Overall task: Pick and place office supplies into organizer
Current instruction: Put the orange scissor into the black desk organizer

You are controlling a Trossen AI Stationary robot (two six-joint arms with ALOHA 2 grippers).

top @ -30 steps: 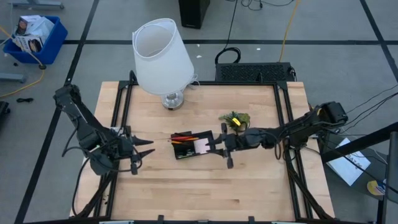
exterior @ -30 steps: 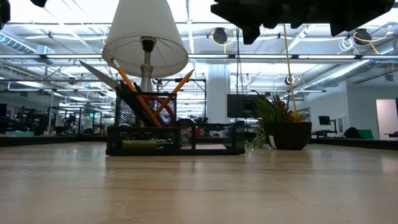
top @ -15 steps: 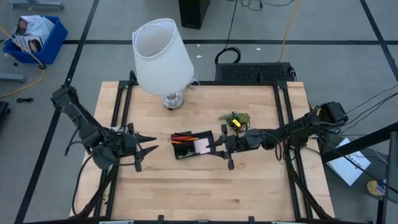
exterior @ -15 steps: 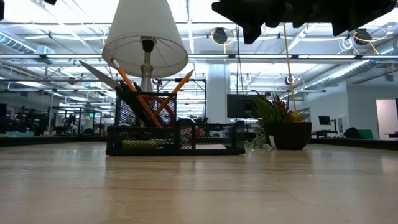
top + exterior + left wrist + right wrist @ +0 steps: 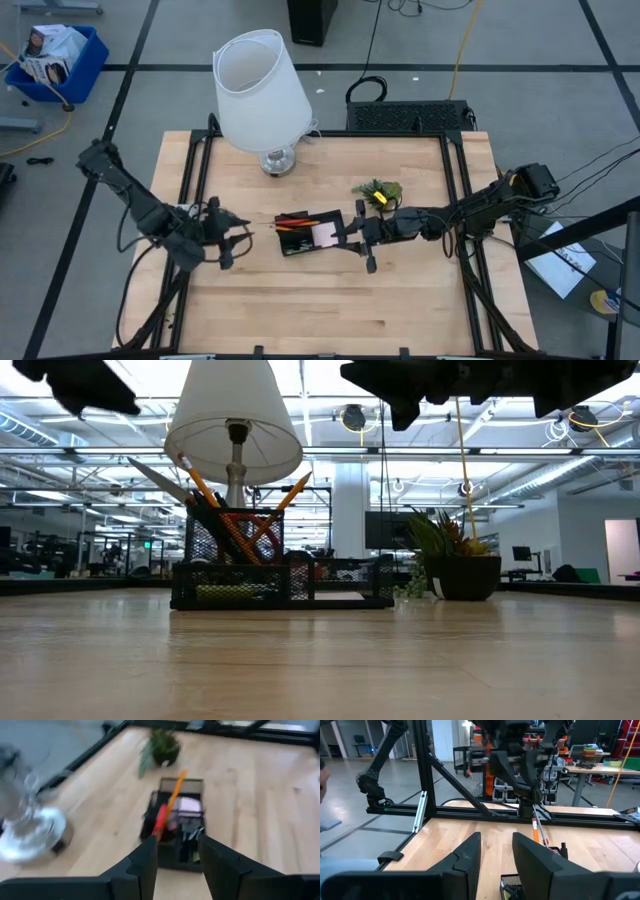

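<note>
Left end effector (image 5: 238,241) has advanced toward the organizer (image 5: 310,232), fingers apart, apparently empty. Right end effector (image 5: 347,240), at the organizer mid-bench (image 5: 400,300), fingers parted, holds nothing.

Probably robotics lab: open hall, ceiling pipes (image 5: 420,455), workbenches (image 5: 600,770), metal-framed wooden table (image 5: 300,290).
</note>
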